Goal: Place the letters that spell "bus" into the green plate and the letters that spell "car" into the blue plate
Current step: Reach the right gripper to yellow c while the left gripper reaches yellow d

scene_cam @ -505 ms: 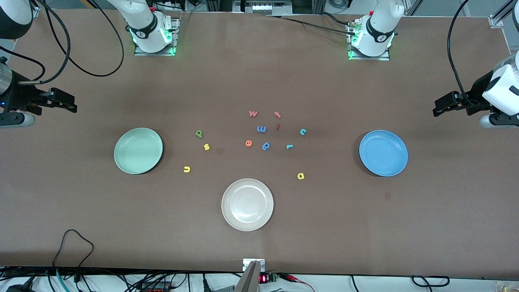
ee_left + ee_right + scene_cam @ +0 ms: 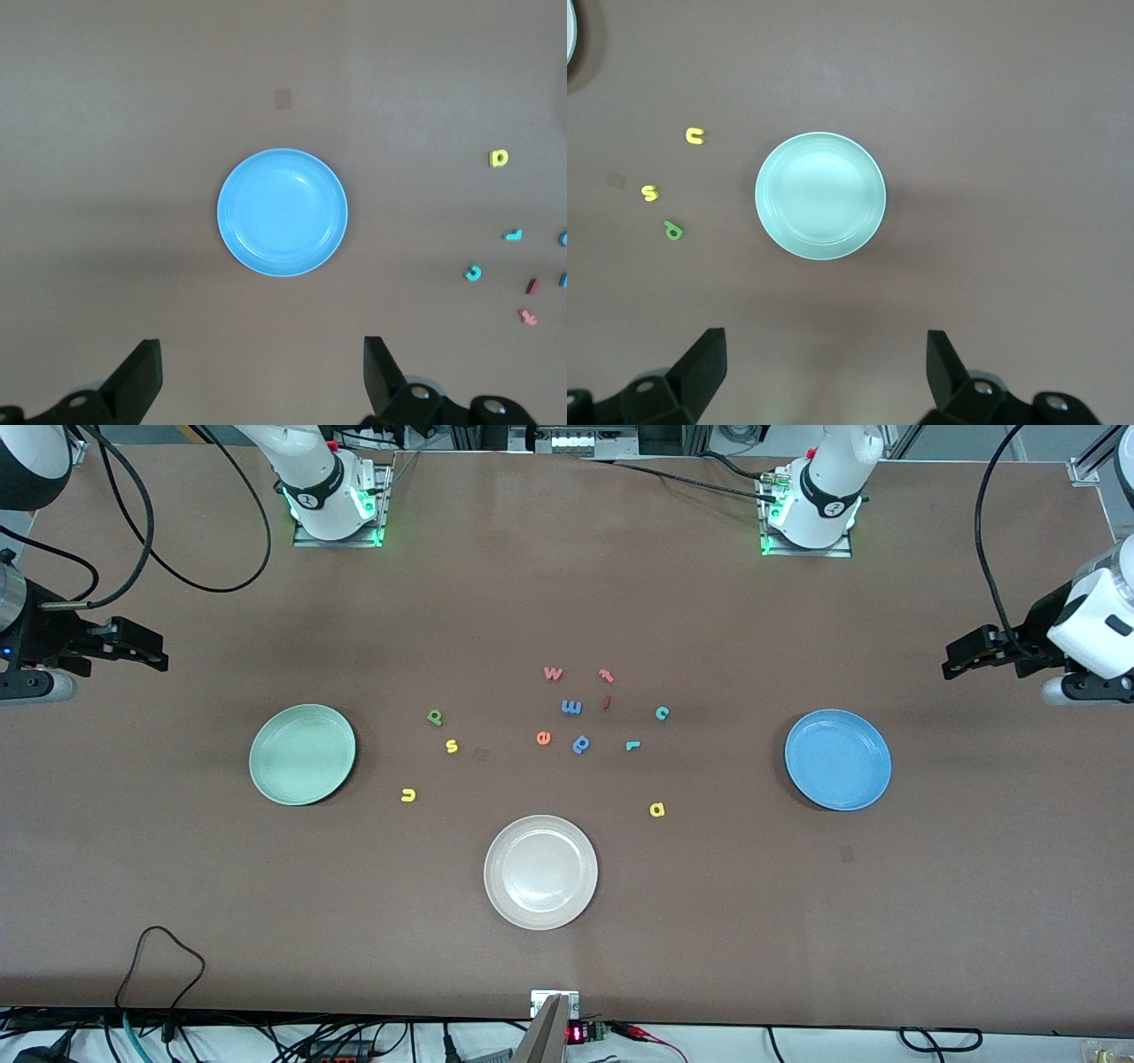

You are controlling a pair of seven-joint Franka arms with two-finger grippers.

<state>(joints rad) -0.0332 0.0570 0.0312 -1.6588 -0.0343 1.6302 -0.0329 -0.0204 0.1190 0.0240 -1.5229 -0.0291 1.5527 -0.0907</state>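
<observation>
The green plate (image 2: pixel 302 755) (image 2: pixel 820 196) lies toward the right arm's end, with the green "b" (image 2: pixel 434 716) (image 2: pixel 675 231), yellow "s" (image 2: pixel 451 746) (image 2: pixel 649 192) and yellow "u" (image 2: pixel 408 794) (image 2: pixel 695 135) on the table beside it. The blue plate (image 2: pixel 837 759) (image 2: pixel 283 212) lies toward the left arm's end; teal "c" (image 2: pixel 662 712) (image 2: pixel 473 273), teal "r" (image 2: pixel 633 745) (image 2: pixel 513 235) and yellow "a" (image 2: pixel 656 809) (image 2: pixel 499 158) lie beside it. Both plates hold nothing. My right gripper (image 2: pixel 162 653) (image 2: pixel 824 341) hangs open over bare table at its end. My left gripper (image 2: pixel 950 660) (image 2: pixel 261 354) hangs open likewise.
An off-white plate (image 2: pixel 540 872) sits nearest the front camera, mid-table. Other letters cluster in the middle: pink "w" (image 2: pixel 553 673), red "t" (image 2: pixel 606 676), blue "m" (image 2: pixel 571 707), orange "e" (image 2: pixel 543 737), blue "p" (image 2: pixel 581 744). Black cables (image 2: pixel 159 948) trail along the table's edges.
The left arm's hand has shifted slightly; the letters, plates and right arm have not moved.
</observation>
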